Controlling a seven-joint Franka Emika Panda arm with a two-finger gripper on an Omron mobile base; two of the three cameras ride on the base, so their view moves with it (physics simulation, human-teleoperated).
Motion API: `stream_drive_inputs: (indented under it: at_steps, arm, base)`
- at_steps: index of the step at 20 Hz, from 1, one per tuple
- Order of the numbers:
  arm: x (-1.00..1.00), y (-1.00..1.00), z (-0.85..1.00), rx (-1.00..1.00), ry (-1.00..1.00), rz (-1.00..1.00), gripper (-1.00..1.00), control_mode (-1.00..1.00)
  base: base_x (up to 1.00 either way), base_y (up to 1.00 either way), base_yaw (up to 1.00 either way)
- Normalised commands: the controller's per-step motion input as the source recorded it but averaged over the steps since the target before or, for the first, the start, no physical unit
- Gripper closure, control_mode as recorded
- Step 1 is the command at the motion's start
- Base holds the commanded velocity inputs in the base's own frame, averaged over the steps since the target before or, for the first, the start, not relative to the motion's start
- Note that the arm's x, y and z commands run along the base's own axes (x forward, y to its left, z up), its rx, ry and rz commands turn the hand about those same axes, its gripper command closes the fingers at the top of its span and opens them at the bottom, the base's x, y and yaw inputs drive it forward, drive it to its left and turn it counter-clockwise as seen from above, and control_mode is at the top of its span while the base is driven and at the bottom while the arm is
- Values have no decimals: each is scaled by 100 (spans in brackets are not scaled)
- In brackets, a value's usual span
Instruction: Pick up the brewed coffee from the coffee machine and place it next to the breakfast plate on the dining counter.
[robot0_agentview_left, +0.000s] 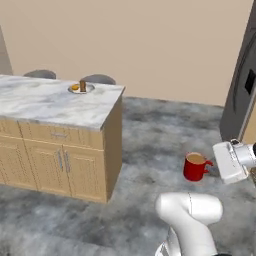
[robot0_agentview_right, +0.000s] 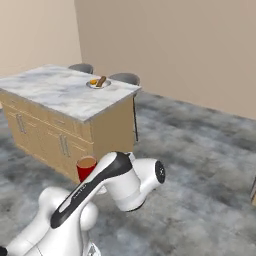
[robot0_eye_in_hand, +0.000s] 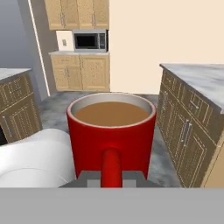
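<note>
Out over the grey floor (robot0_agentview_left: 150, 130), in the left base view, the gripper (robot0_agentview_left: 214, 164) holds the red mug (robot0_agentview_left: 195, 166) by its side handle, upright, with brown coffee showing at the rim. The mug hangs in the air, well apart from the dining counter (robot0_agentview_left: 45, 107) at the left. On that counter, near its far right corner, sits the plate (robot0_agentview_left: 81, 88) with a brown sausage and an orange bit of food. Two grey stools (robot0_agentview_left: 98, 79) stand behind the counter's far edge. A dark fridge (robot0_agentview_left: 242, 85) rises along the right side of the picture.

From the right base view, the mug (robot0_agentview_right: 86, 167) peeks out just behind the white arm (robot0_agentview_right: 112, 182), which hides its lower part and the gripper. The counter (robot0_agentview_right: 65, 97) stands beyond it, with the plate (robot0_agentview_right: 98, 83) near its far right corner and the stools (robot0_agentview_right: 125, 78) behind. The mug is not on the counter.

Along the hand view, the mug (robot0_eye_in_hand: 111, 135) sits close up, level and full of brown liquid, its handle (robot0_eye_in_hand: 111, 168) pointing straight at the camera. The gripper (robot0_eye_in_hand: 111, 178) is clamped on that handle, with a grey finger pad (robot0_eye_in_hand: 89, 178) at either side. To the right runs the wood side of a marble-topped counter (robot0_eye_in_hand: 192, 118); far back are wood cabinets (robot0_eye_in_hand: 81, 70) and a microwave (robot0_eye_in_hand: 89, 40).
</note>
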Motion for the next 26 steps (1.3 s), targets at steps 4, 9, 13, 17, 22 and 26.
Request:
stream_drive_inputs:
  at_steps: [4, 9, 13, 17, 22, 26]
  arm:
    - [0, 0, 0, 0, 0, 0, 100, 100]
    - [0, 0, 0, 0, 0, 0, 100, 100]
    - [0, 0, 0, 0, 0, 0, 100, 100]
    - [0, 0, 0, 0, 0, 0, 100, 100]
    - [0, 0, 0, 0, 0, 0, 100, 100]
    - [0, 0, 0, 0, 0, 0, 100, 100]
  base:
    - [100, -19, 23]
    - [100, -14, 3]
    - [100, -17, 0]
    - [100, -16, 1]
    - [100, -37, 25]
    - [100, -25, 45]
